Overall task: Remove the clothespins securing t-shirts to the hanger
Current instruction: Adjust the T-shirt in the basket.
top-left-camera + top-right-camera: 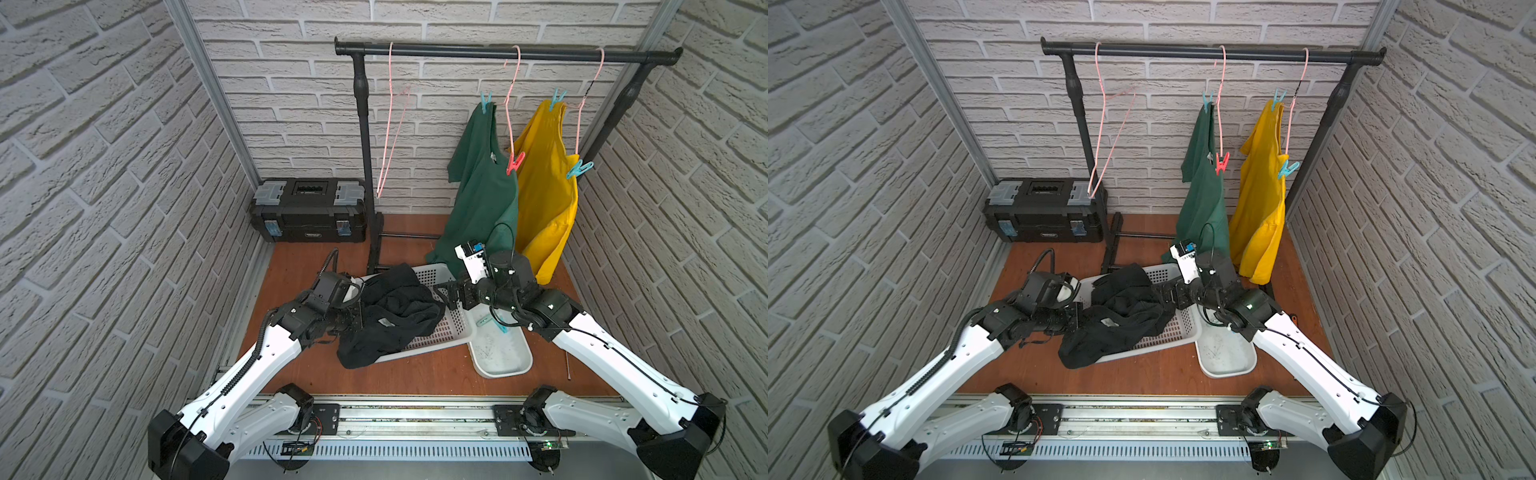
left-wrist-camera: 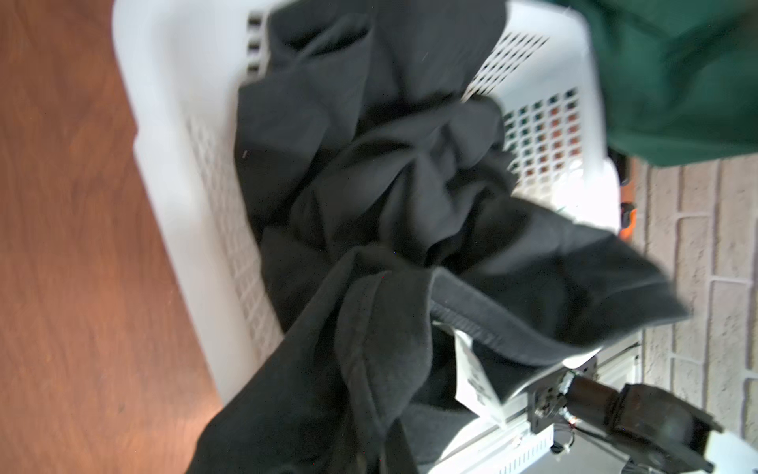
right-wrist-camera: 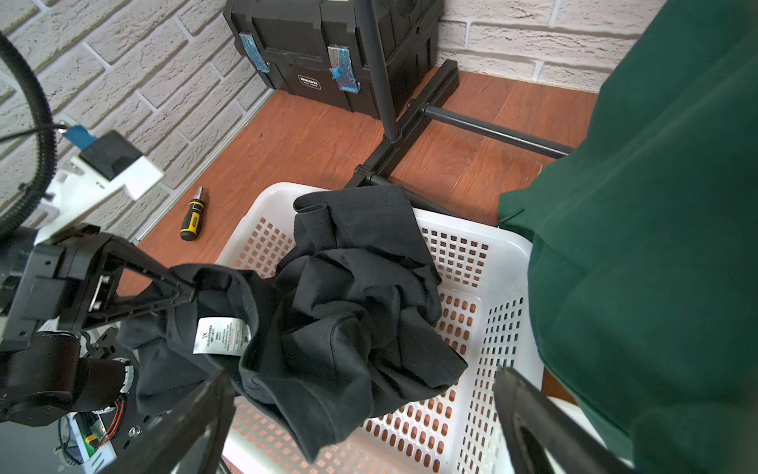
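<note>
A teal clothespin [image 1: 485,102] pinches the top of the dark green t-shirt [image 1: 482,195], and a red clothespin [image 1: 514,163] bites lower on its shoulder. A second teal peg [image 1: 557,99] holds the top of the bright yellow t-shirt [image 1: 544,195], and a third teal peg [image 1: 579,169] sits lower on it. Both shirts hang limp, in long soft folds, from thin pink wire hangers [image 1: 512,104] on the black metal rail [image 1: 498,52]. A bare hanger [image 1: 392,137] dangles near the rail's left end.

Two loose teal pegs [image 1: 501,329] lie in the small smooth white tray [image 1: 505,357] near the right edge of the wooden board [image 1: 415,370].

The black t-shirt [image 1: 395,316] lies crumpled in the white perforated plastic basket [image 1: 436,272], spilling over its near rim. The left gripper [image 3: 186,293] is clamped tight on this shirt's collar, just beside the white size label [image 3: 221,334]. The right gripper [image 3: 363,375] hovers over the basket with its jaws spread wide, holding nothing.

A boxy black toolbox [image 1: 307,212] fills the board's far left corner. A stubby screwdriver [image 3: 192,217] lies near the left edge.
</note>
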`<state>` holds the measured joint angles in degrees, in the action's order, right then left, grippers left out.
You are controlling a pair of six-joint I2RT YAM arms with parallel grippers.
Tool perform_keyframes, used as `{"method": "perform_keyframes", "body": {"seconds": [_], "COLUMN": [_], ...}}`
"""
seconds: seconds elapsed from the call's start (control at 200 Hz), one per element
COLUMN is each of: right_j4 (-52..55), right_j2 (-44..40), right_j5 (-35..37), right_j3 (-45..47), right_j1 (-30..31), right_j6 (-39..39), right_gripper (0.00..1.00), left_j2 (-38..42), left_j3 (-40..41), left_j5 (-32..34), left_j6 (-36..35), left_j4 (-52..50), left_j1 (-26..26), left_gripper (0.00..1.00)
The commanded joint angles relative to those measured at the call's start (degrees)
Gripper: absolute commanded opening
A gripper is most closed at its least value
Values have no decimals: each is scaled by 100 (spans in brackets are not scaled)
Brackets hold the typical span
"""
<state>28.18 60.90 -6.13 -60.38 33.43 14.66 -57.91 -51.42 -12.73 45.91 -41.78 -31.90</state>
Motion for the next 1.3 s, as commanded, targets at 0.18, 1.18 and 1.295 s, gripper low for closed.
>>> {"method": "perform_keyframes", "body": {"seconds": [0.18, 1.18, 1.295], "right_j4": [-360, 955, 1129], "right_j2": [-459, -669, -747], "right_j5": [-268, 312, 828], "right_j3": [130, -2930, -3180], "right_j1": [-3, -3, -3], "right_j6": [234, 161, 138], "right_gripper": [100, 100, 99], "left_j2": [-1326, -2707, -2541], "left_j3": [-1020, -851, -796], "left_j5": [35, 267, 328], "left_j6": [-362, -1451, -1585], "left_j4": [1497, 2693, 2572], "left_j1": [-11, -333, -330], "left_gripper": [0, 98, 98]}}
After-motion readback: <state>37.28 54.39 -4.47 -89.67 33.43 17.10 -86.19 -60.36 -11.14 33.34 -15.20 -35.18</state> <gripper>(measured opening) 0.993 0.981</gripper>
